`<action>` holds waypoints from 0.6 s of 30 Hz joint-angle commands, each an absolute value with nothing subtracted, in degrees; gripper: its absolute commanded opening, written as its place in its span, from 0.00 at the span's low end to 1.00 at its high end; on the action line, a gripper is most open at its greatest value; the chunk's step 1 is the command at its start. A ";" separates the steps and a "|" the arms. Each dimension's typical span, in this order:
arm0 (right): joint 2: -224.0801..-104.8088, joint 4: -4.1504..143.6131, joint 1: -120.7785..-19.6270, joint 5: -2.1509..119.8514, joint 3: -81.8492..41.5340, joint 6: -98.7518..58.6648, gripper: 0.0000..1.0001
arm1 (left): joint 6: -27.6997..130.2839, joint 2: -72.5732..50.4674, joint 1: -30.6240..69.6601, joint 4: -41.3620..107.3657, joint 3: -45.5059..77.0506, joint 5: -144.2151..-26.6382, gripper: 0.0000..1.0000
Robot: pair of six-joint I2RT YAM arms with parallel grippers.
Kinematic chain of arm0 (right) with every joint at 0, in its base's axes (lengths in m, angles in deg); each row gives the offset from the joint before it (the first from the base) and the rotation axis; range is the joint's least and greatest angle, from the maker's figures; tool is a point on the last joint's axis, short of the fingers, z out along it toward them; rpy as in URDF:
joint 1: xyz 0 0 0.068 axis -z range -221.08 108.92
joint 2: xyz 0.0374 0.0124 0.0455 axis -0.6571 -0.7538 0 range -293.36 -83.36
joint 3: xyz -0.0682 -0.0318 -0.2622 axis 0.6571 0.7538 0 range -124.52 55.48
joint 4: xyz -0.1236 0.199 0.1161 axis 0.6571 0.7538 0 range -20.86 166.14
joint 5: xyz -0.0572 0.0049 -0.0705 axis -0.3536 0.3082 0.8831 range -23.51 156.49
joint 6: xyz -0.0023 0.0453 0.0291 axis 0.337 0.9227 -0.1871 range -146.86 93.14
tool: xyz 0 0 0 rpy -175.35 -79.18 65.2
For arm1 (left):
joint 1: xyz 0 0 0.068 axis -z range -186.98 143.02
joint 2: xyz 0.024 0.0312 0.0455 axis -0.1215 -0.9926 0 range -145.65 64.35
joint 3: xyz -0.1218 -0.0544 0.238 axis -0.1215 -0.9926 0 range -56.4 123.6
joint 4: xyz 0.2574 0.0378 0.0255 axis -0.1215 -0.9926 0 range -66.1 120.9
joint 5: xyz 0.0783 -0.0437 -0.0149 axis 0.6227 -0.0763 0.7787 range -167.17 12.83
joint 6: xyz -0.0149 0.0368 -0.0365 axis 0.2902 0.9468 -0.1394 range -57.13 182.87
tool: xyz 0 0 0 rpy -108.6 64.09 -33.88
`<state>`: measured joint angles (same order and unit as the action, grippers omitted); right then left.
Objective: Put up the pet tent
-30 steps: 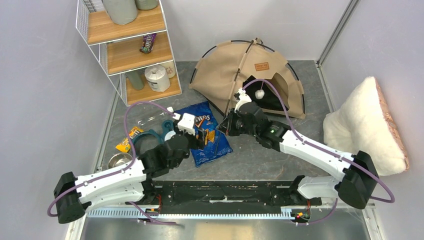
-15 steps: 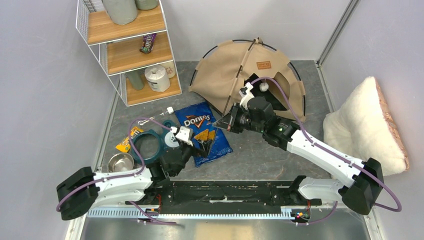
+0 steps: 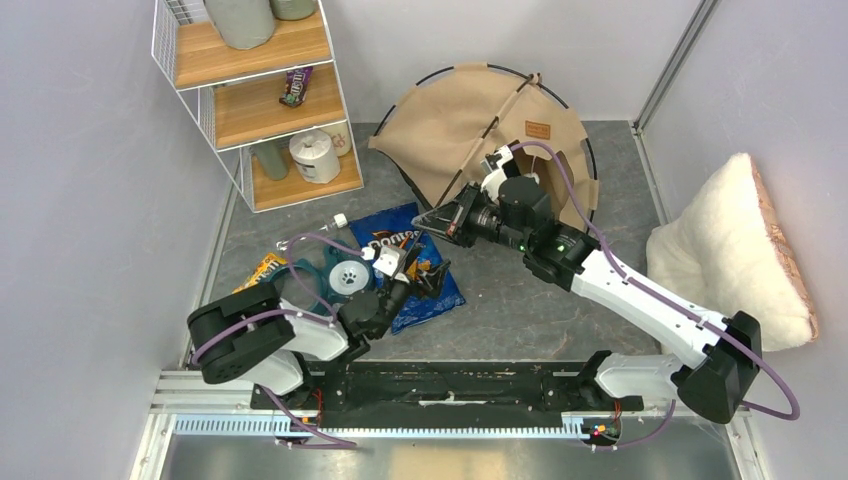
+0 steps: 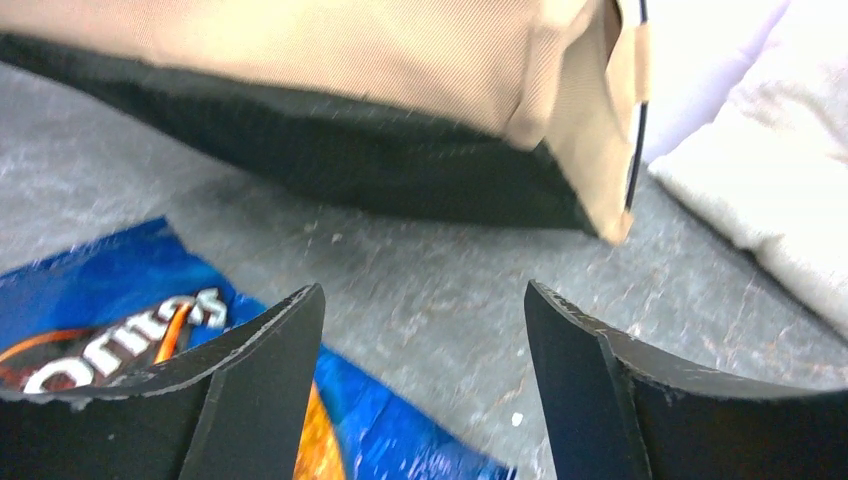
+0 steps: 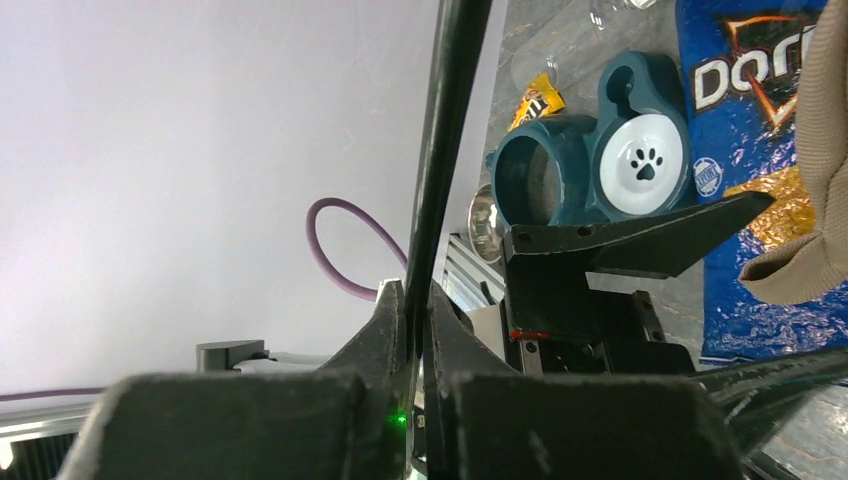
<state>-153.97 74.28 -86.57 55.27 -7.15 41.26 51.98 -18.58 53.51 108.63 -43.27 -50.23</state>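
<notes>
The left gripper [image 3: 404, 263] hovers low over the blue Doritos bag [image 3: 385, 240], jaws spread wide with nothing between them — only bag and grey table [image 4: 420, 260] show in the gap. Further right, the right gripper [image 3: 432, 217] is clamped tight on a thin black pole [image 5: 446, 120] of the pet tent [image 3: 460, 120] — the tent stands tilted at the table's far side, near the white cushion [image 3: 720, 250].

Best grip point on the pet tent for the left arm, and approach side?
The tan corner hem at the near edge of the pet tent, from the front: it juts out, a narrow fold, facing the open left tool. The right tool is shut on a pole.
</notes>
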 commanded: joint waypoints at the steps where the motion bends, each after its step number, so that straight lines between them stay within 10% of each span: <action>1: -154.11 69.89 -86.08 54.37 -10.69 43.78 0.00 | 57.73 -21.62 53.48 120.02 -37.49 -50.60 0.78; 18: -154.17 69.62 -85.11 52.92 -11.07 45.46 0.00 | 62.24 -29.20 53.45 120.02 -28.08 -51.00 0.76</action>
<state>-154.32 73.12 -85.19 52.75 -8.31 44.12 57.86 -28.00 53.09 118.38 -30.46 -48.85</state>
